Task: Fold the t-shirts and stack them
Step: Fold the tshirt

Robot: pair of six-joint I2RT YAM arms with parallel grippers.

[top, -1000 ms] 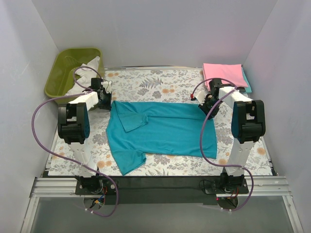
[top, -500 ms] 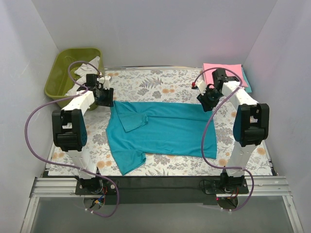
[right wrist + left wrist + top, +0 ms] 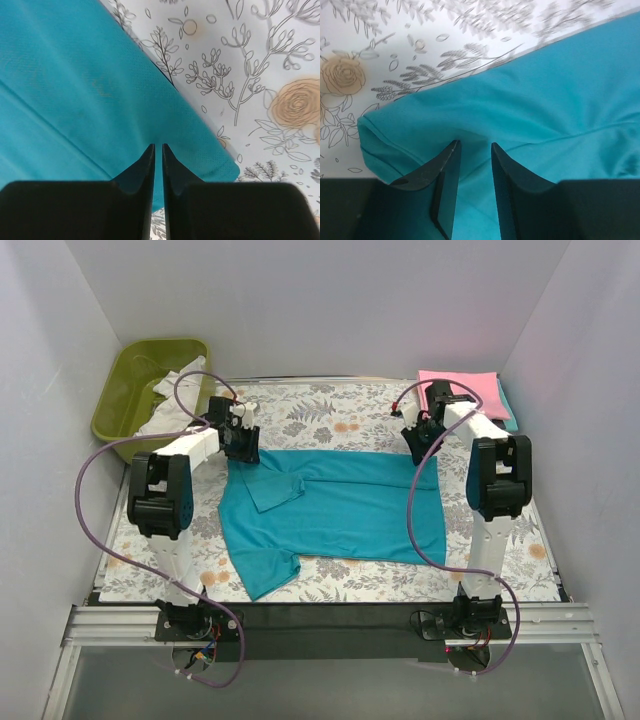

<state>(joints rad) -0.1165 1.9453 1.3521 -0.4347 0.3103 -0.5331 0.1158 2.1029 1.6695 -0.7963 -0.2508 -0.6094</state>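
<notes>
A teal t-shirt [image 3: 340,505] lies spread on the floral cloth, one sleeve folded in at its upper left. My left gripper [image 3: 243,445] sits on the shirt's far left corner. In the left wrist view, its jaws [image 3: 473,146] stand apart with the teal cloth [image 3: 545,90] wrinkling up between them. My right gripper [image 3: 415,440] is at the far right corner. Its jaws [image 3: 157,146] are nearly together, empty above the teal cloth [image 3: 75,75] by the corner. A folded pink t-shirt [image 3: 460,390] lies at the back right.
An olive-green tub [image 3: 125,390] at the back left holds white cloth [image 3: 175,405]. A blue-green folded edge [image 3: 508,412] shows under the pink shirt. White walls enclose the table on three sides. Purple cables loop from both arms.
Both grippers moved from beside the shirt onto its far corners. Their jaws opened on the way and the right's have since narrowed almost fully.
</notes>
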